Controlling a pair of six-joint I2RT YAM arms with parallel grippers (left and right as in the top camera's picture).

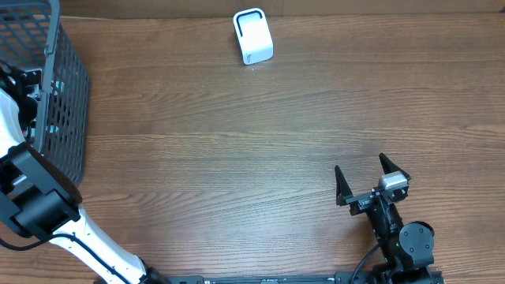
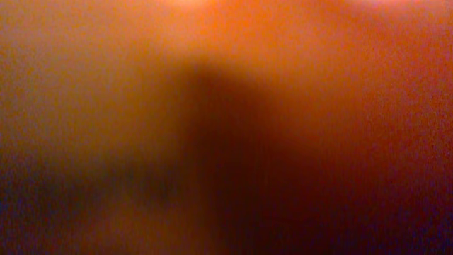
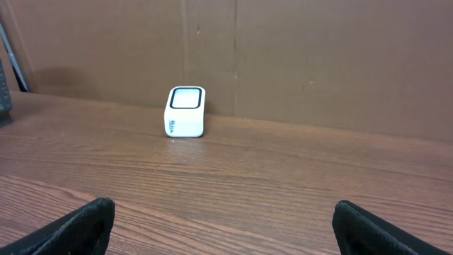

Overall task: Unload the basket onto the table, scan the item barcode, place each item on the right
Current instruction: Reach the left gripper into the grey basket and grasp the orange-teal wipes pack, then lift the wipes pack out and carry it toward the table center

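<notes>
Right gripper (image 1: pixel 360 164) spread wide, empty, near front edge of table (image 1: pixel 237 158). Left gripper hidden inside basket (image 1: pixel 69 95); clenched or released, could not tell, wrist view only orange blur. Item unseen, likely in basket. Scanner (image 1: pixel 252 36) stood far across table. Nothing scanned yet; pickup, presentation left to do.

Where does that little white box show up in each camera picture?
Overhead: the white barcode scanner stands at top centre on the wooden table.
Left wrist: only an orange blur; the scanner cannot be made out.
Right wrist: left of centre, near the table's far edge.
Shared landmark, overhead and right wrist: the wooden table.
</notes>
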